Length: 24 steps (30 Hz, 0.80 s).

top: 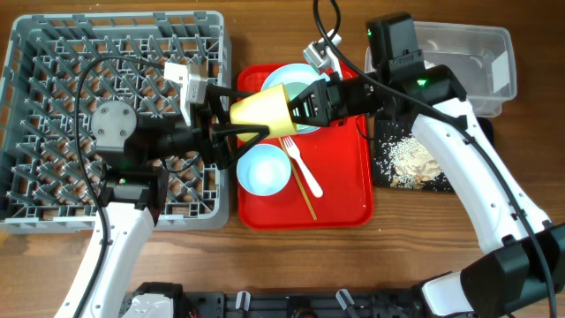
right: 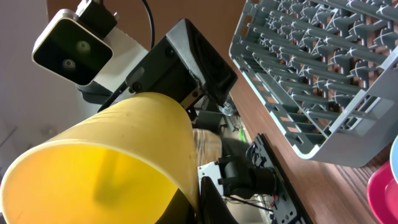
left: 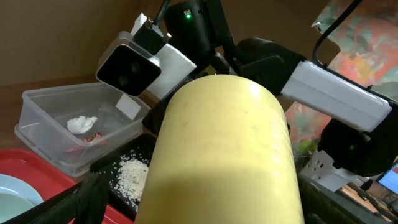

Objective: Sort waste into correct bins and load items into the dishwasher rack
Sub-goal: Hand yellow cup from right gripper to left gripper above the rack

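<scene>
The small yellow cup hangs on its side above the red serving tray, between both grippers. My right gripper is shut on the cup's rim, one finger inside and one outside. My left gripper is open, its fingers spread around the cup's narrow base with a gap on the left side. The cup fills the left wrist view and shows in the right wrist view. The grey rack stands at the left and holds no items where visible.
On the red tray lie a mint bowl, a second bowl partly under the cup, the white fork and chopsticks. The clear tub holds the tissue and the red wrapper. The black tray holds rice crumbs.
</scene>
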Available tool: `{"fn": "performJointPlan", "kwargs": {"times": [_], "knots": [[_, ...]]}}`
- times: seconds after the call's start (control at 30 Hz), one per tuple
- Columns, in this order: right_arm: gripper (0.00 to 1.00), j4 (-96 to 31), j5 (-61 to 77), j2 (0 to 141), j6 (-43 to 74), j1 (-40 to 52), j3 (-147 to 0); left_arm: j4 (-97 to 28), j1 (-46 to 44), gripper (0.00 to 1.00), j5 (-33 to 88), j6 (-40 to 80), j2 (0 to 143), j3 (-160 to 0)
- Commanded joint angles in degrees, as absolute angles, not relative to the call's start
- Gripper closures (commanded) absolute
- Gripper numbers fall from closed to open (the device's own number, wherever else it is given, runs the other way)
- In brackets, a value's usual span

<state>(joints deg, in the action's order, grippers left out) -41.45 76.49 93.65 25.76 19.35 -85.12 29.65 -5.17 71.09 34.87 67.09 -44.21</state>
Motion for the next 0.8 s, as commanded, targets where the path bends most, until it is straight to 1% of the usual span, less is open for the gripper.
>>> {"fn": "performJointPlan", "kwargs": {"times": [0.0,0.13,0.3,0.4,0.43,0.53,0.7,0.77], "knots": [[0.96,-41.1,78.43,94.19,26.11,19.7,-84.99,29.93,-5.93,0.09,71.37,35.22,67.44,-44.82],[0.96,-41.12,78.43,94.19,26.11,19.7,-84.99,31.4,-7.79,0.11,71.11,35.2,67.46,-44.82],[0.96,-41.12,78.46,94.19,26.11,19.7,-84.99,31.55,-7.84,0.15,71.11,35.22,67.46,-44.82],[0.96,-41.12,78.46,94.19,26.13,19.7,-84.99,31.55,-7.84,0.2,71.11,35.2,67.44,-44.82],[0.96,-41.15,78.46,94.19,26.13,19.7,-84.99,31.55,-7.84,0.23,71.09,35.2,67.46,-44.82],[0.96,-41.15,78.43,94.19,26.13,19.7,-84.99,31.53,-7.84,0.27,70.89,35.2,67.46,-44.82],[0.96,-41.12,78.43,94.19,26.13,19.7,-84.99,31.53,-7.84,0.3,70.87,35.18,67.46,-44.82],[0.96,-41.12,78.43,94.19,26.11,19.7,-84.99,31.53,-7.81,0.33,70.87,35.16,67.46,-44.82]]}}
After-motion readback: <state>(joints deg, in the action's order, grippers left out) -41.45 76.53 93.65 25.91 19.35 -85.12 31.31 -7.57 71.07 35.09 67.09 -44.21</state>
